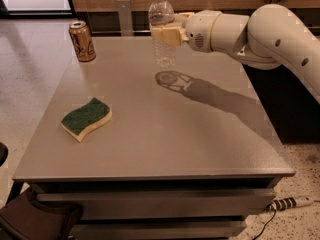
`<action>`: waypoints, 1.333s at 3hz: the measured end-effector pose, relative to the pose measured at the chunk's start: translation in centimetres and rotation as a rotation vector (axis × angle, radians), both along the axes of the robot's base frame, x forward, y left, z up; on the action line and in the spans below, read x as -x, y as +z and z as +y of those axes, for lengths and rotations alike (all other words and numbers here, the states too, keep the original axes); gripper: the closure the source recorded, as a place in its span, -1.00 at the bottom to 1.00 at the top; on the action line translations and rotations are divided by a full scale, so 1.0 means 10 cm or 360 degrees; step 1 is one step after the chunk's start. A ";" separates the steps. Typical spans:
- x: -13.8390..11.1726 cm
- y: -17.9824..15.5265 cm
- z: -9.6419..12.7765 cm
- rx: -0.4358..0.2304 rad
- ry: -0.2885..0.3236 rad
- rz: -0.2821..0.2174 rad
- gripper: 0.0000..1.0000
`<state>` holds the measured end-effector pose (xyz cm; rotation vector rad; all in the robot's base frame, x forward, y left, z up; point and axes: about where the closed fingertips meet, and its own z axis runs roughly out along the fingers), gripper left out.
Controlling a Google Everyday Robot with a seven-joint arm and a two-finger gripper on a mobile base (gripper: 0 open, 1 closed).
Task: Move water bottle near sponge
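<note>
The water bottle [162,29] is clear and ribbed with a white cap. It hangs upright in the air above the far middle of the table, with its shadow on the tabletop below. My gripper [166,35] reaches in from the right and is shut on the bottle's middle. The sponge [86,118], dark green on top over pale yellow foam, lies flat on the left part of the table, well to the front left of the bottle.
A brown-gold drink can [82,41] stands at the table's far left corner. The grey table [200,144] has its right edge beside my arm. A power strip [290,203] lies on the floor at the lower right.
</note>
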<state>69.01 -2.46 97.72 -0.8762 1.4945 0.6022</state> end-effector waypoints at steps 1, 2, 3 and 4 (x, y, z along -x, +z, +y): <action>0.26 -0.15 0.06 -0.0045 0.0046 -0.0015 1.00; 0.64 -0.25 0.32 -0.0118 0.0119 -0.0052 1.00; 0.84 -0.31 0.49 -0.0149 0.0114 -0.0054 1.00; 1.02 -0.35 0.61 -0.0155 0.0067 -0.0011 1.00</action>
